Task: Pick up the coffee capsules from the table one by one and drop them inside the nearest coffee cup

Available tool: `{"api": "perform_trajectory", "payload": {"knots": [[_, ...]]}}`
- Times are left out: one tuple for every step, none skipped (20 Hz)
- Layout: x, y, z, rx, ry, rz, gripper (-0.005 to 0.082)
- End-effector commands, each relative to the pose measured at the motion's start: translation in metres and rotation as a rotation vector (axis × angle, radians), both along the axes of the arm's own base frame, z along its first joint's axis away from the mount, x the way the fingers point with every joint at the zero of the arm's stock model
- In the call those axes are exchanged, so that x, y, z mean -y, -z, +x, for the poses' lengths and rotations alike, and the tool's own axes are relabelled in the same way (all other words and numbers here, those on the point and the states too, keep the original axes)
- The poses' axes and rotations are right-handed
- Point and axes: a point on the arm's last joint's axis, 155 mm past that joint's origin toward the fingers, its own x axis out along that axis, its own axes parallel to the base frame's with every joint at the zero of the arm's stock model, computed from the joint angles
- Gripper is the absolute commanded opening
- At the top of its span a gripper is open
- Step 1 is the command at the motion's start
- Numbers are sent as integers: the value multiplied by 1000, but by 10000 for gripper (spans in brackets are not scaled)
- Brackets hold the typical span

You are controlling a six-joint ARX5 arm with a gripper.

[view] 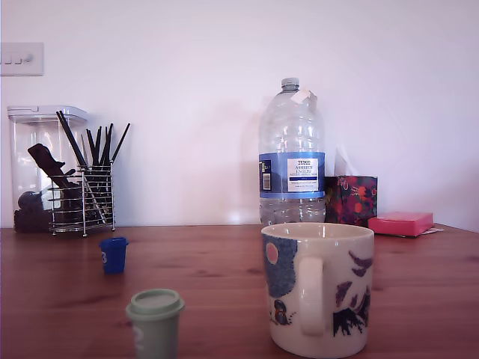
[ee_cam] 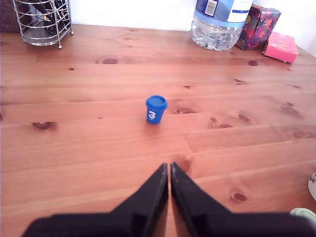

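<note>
A dark blue capsule (view: 114, 253) (ee_cam: 156, 109) with a white numeral 3 stands upright on the reddish-brown table (view: 209, 262) (ee_cam: 98, 138). A pale sage green capsule (view: 155, 321) stands close to the exterior camera; only its rim (ee_cam: 304, 213) shows at the wrist frame's edge. The cream mug (view: 318, 288) with bird and flower patterns stands at the exterior view's right of the green capsule. My gripper (ee_cam: 168, 166) shows only in the wrist view, shut with nothing between its black fingers, hanging above the table well short of the blue capsule.
A large clear water bottle (view: 292, 153) (ee_cam: 219, 22) stands at the back by the wall. Beside it are a patterned tissue box (view: 350, 198) and a pink box (view: 400, 223). A wire utensil holder (view: 84, 198) (ee_cam: 42, 22) and a clear container (view: 37, 164) stand at the back left.
</note>
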Motion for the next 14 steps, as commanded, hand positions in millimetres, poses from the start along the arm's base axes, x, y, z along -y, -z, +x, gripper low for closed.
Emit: {"api": "perform_trajectory", "payload": {"knots": [[1, -38, 14, 191, 4, 6, -19], [1, -39, 14, 191, 4, 7, -19], [1, -39, 14, 191, 3, 7, -19], [1, -39, 14, 193, 3, 6, -19], [1, -39, 14, 193, 4, 6, -19], [1, -39, 14, 194, 4, 6, -19], [1, -40, 14, 197, 4, 6, -19], [1, -41, 14, 203, 4, 4, -19], [2, -43, 14, 210, 4, 3, -19], [2, -44, 14, 213, 4, 2, -19], [3, -44, 14, 213, 14, 0, -19], [6, -44, 13, 211, 26, -3, -19], [10, -42, 12, 202, 49, -7, -19], [17, -40, 11, 188, 90, -13, -19]]}}
